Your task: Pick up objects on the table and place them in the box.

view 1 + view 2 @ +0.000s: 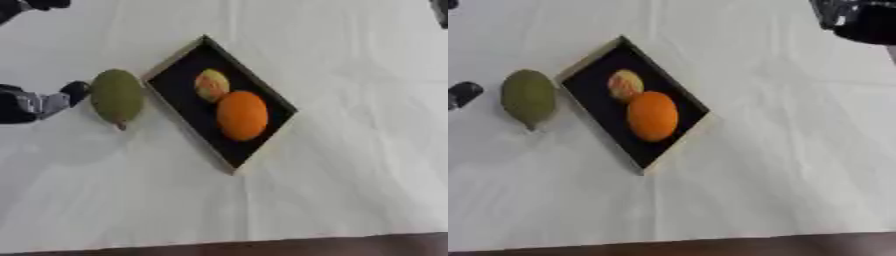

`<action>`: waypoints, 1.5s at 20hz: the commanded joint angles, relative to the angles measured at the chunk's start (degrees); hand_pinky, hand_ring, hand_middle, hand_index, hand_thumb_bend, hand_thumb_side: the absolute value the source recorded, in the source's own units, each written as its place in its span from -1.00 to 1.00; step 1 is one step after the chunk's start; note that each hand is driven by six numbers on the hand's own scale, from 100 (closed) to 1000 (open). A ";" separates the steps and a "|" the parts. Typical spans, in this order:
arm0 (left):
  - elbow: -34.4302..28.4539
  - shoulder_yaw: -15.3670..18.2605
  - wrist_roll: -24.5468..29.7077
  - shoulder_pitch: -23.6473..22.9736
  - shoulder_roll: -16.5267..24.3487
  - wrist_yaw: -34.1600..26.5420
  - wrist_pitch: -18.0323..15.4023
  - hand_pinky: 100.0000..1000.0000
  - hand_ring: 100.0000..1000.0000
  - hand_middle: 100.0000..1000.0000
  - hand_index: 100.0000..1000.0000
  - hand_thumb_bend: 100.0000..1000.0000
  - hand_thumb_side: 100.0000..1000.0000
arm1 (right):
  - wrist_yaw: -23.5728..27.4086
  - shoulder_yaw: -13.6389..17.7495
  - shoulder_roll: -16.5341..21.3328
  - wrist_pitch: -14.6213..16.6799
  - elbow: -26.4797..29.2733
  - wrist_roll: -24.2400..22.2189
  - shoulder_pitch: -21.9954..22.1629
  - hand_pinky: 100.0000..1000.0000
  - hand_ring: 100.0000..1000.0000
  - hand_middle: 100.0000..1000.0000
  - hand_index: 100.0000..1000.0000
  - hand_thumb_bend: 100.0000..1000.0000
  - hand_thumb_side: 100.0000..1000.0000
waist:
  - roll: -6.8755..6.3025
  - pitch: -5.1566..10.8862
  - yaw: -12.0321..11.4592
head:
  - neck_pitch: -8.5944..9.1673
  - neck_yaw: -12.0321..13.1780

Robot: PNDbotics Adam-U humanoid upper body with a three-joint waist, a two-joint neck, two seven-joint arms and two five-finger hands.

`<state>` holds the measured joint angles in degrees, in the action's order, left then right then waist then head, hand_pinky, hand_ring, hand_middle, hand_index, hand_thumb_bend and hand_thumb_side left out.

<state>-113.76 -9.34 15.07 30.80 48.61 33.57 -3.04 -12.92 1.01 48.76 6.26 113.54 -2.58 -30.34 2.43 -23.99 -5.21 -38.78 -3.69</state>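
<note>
Mango (116, 96) lay on bench (350, 175), just left of box (262, 150) holding orange (241, 115) and smaller fruit (211, 85). Left hand (44, 102) was short of its left side; finger state unclear. Likely smooth, firm, roll-prone; grasp across widest middle.

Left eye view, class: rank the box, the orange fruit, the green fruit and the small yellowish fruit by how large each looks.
1. Box, clearly the largest.
2-3. Green fruit and orange fruit: they look about alike, so no ranking between them.
4. Small yellowish fruit, the smallest.
</note>
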 commanded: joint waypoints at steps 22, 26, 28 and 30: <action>7.33 -7.73 11.08 5.78 2.39 5.09 5.26 0.51 0.54 0.50 0.78 -0.11 -0.12 | 1.51 1.75 -0.47 -0.69 1.05 0.89 1.86 0.81 0.52 0.31 0.55 -1.00 -0.64 | -0.49 1.42 0.47 | 0.39 -0.16; 11.81 -9.05 11.42 7.64 0.48 8.71 4.45 0.52 0.52 0.51 0.77 -0.11 -0.21 | 1.57 1.72 -0.72 -0.81 1.05 0.77 1.98 0.80 0.52 0.31 0.54 -1.00 -0.63 | -0.59 1.22 0.69 | 0.30 -0.11; 14.13 -9.37 11.76 8.43 -0.44 10.27 3.88 0.52 0.52 0.52 0.77 -0.10 -0.22 | 1.63 1.72 -0.79 -0.78 1.05 0.74 1.99 0.80 0.52 0.31 0.54 -1.00 -0.62 | -0.61 1.13 0.79 | 0.29 -0.08; 16.37 -9.55 12.13 9.06 -1.23 11.32 3.44 0.52 0.52 0.52 0.77 -0.11 -0.23 | 1.66 1.73 -0.87 -0.76 1.05 0.74 2.02 0.80 0.52 0.31 0.54 -1.00 -0.62 | -0.64 1.04 0.87 | 0.29 -0.05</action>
<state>-98.18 -19.17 27.08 38.94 46.75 43.98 0.84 -11.52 1.78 46.82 5.53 113.74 -1.93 -27.91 1.92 -24.07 -4.36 -38.71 -3.89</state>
